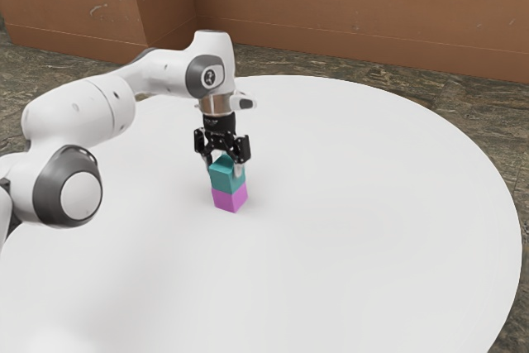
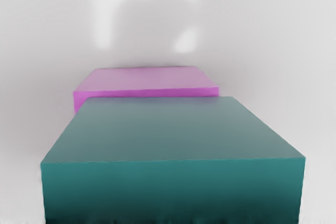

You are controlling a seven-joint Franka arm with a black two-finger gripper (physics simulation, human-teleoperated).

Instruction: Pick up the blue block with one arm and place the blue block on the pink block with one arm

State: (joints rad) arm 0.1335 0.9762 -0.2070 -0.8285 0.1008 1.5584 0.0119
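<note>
Blue block (image 1: 225, 174) (teal in tint) held in the gripper, not yet on pink block (image 1: 230, 197), a bit left of center in the exterior view, over the white round table (image 1: 372, 204). Not stacked yet, blue in the air, pink resting flat on the tabletop. Blue not resting on pink: pink's whole top shows beyond it in the wrist view.

Gripper (image 1: 223, 157) directly over the blue block, pointing straight down. Jaws closed on the blue block, tips down about level w/ blue's top edge, one on each side. Block clamped between the fingers.

Arm (image 1: 99, 113) coming in from the exterior view's left, elbow bulky at lower left, wrist bent down above the blocks.

Wrist view: blue block (image 2: 173, 145) large and close under the hand, top face and near side face both visible. Pink block (image 2: 142, 81) poking out beyond blue's far edge, partly covered by it. Soft grey shadow (image 2: 147, 24) on the table past the pink one.

Bkgd: brown wall (image 1: 372, 6) across the top of the exterior view, dark mottled floor (image 1: 488, 113) around the table rim.
</note>
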